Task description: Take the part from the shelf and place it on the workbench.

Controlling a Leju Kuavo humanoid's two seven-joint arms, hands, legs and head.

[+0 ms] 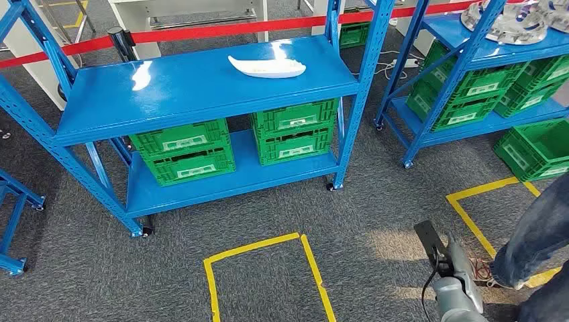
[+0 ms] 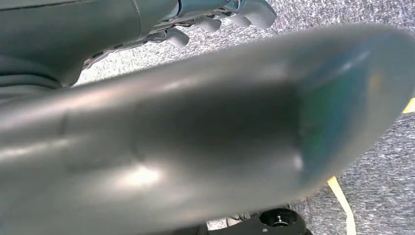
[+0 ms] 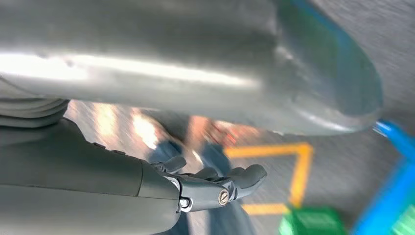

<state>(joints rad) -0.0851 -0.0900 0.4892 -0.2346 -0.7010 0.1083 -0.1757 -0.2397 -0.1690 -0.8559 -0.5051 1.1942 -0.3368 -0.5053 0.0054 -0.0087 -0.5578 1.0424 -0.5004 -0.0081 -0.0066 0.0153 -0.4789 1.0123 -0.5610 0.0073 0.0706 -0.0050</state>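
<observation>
So: white part [image 1: 267,66] lies flat on top level of blue shelf [image 1: 168,90], toward far right of that level, nothing touching it. Long, curved shape, pointed ends; finer detail too small to tell.

R hand [image 3: 215,185]: in R wrist view, dark fingers [image 3: 247,175] slightly curled, apart, holding nothing, so released. R arm [image 1: 456,282] in head view comes in at near right, low, over grey carpet, well apart from shelf; hand itself hard to make out there, only forearm w/ black cable.

L hand [image 2: 215,17]: in L wrist view fingers [image 2: 257,12] slightly curled over carpet, nothing in them, released. Much of that view blocked by a blurred grey rounded cover, very close to lens.

R wrist view motion-blurred: yellow floor tape [image 3: 293,171], green crate [image 3: 311,223], blue upright all smeared.

Lower level of shelf: green crates [image 1: 184,151], stacked in two piles. Second blue rack [image 1: 470,60] far right, cut off by frame, more green crates, shiny metal parts [image 1: 510,20] on top, partly cut off. Person's leg [image 1: 537,235] at near right edge, jeans, cut off. Red barrier tape [image 1: 201,31] runs behind shelf.
</observation>
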